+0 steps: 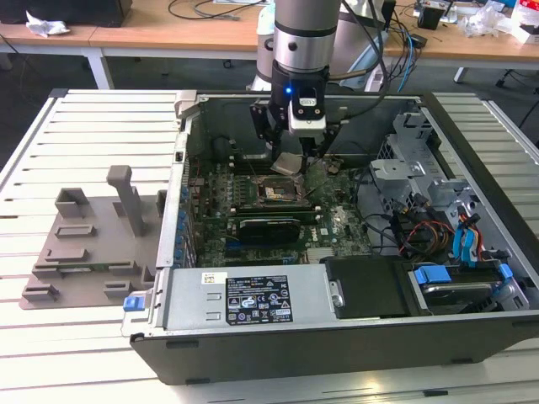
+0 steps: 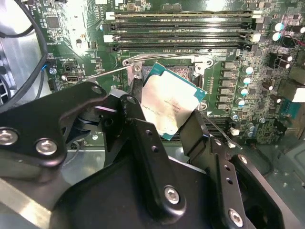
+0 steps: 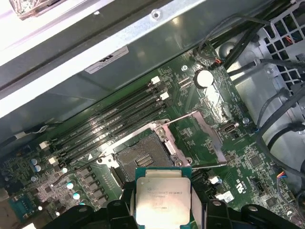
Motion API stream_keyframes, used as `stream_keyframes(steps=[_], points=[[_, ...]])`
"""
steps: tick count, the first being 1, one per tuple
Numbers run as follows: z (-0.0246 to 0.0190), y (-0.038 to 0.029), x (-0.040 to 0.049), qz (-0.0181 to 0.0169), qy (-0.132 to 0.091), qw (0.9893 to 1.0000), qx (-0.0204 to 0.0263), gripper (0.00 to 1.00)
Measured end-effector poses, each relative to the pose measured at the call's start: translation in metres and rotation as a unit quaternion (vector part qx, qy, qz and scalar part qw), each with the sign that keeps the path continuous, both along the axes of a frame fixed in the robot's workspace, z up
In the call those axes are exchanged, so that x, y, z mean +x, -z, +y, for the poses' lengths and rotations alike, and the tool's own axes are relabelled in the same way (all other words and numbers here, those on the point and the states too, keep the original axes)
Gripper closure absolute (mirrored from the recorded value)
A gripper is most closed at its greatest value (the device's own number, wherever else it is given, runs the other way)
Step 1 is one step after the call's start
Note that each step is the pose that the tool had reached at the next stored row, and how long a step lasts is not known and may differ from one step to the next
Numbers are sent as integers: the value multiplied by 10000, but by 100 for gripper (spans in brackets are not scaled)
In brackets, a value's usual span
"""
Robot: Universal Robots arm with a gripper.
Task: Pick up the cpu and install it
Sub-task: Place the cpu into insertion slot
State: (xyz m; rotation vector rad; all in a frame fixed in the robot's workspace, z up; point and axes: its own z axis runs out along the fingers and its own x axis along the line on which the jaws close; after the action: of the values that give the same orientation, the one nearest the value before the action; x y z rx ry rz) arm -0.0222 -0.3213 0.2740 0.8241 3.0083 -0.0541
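The cpu [image 2: 167, 102] is held clamped edge to edge in the gripper [image 3: 162, 204], slightly tilted, inside the computer case [image 1: 337, 341]. The open socket [image 3: 143, 155] is seen just below it on the motherboard [image 1: 337, 220], near but not touching.

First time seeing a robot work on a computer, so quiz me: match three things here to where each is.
1. cpu
2. socket
3. grey holder block

A. on the slatted table, outside the case
B. clamped in the gripper, above the motherboard
C. on the motherboard, uncovered, no chip in it

Pairs: 1-B, 2-C, 3-A.
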Motion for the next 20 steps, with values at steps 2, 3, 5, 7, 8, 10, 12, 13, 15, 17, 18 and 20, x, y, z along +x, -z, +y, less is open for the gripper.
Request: stream_keyframes(steps=[2,3,5,7,8,10,12,13,15,17,18,20], points=[[0,0,0,0,52,10000,-1,45],[0,0,0,0,76,10000,-1,45],[0,1,0,0,149,9999,-1,45],[0,2,0,0,231,9997,-2,45],[0,3,0,0,282,9996,-2,45],[0,3,0,0,325,9995,-3,45],[0,4,0,0,427,9991,-4,45],[0,5,0,0,463,9989,-4,45],[0,6,0,0,582,9983,-4,45],[0,7,0,0,818,9966,-12,45],[0,7,0,0,873,9962,-14,45],[0,7,0,0,977,9952,-18,45]])
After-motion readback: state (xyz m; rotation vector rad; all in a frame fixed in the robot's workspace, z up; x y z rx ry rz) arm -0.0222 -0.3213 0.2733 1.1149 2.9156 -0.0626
